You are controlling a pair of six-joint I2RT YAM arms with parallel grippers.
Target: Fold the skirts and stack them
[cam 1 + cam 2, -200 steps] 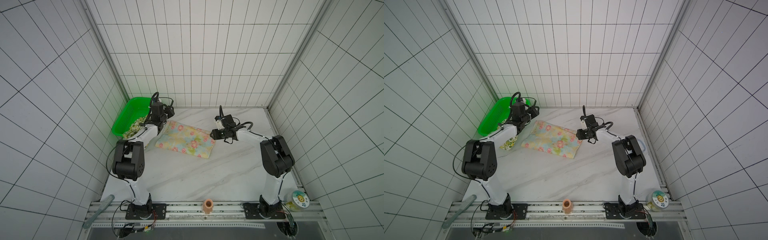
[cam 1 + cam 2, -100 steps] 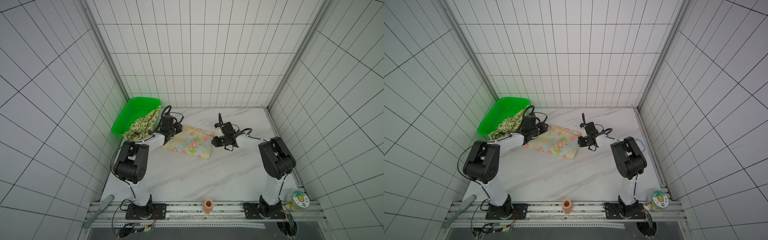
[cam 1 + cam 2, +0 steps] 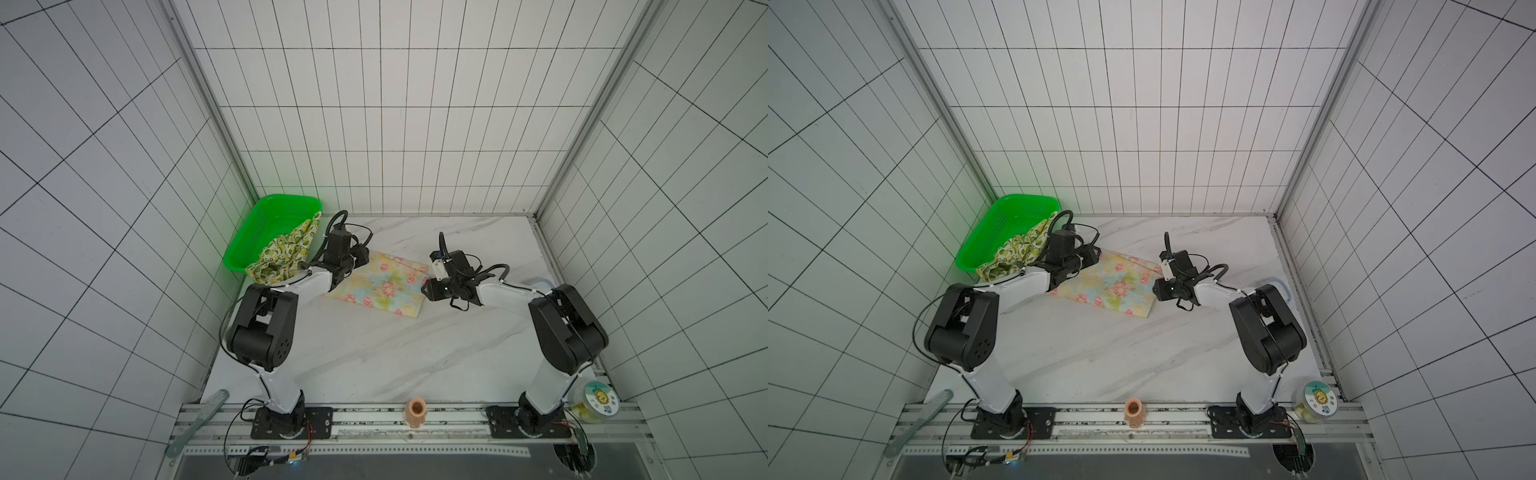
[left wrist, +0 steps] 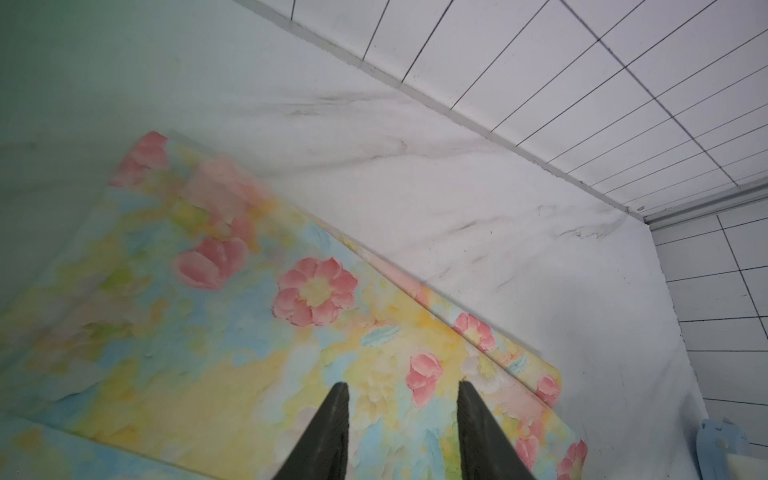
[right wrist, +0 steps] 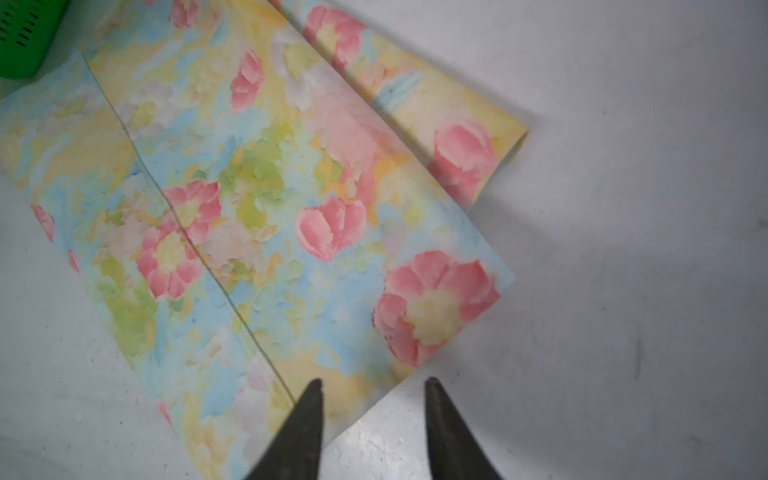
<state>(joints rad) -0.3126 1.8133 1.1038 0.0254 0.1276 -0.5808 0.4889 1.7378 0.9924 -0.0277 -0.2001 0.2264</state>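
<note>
Floral skirt [image 3: 380, 286], pastel yellow and blue with pink flowers, folded into a flat rectangle on the marble tabletop [image 3: 374, 357], toward the far side and between the two arms. Stacked fold layers visible along its far edge in the left wrist view. Lemon skirt [image 3: 286, 257], cream with yellow lemons and green leaves, crumpled and spilling over the near right rim of the green basket [image 3: 262, 224] in the far left corner, partly hidden behind the left arm and near the floral skirt's left end. Left fingers [image 4: 334, 419] apart, holding nothing, above the far left part of the floral skirt, with cloth showing in the gap. Right fingers [image 5: 305, 419] also apart, holding nothing, at the same skirt's right edge: one tip over cloth, the other over bare tabletop. Contact between fingertips and cloth not determinable in any view. Tan cylinder [image 3: 416, 411] upright on the near rail, roughly midway between the two arm bases.
</note>
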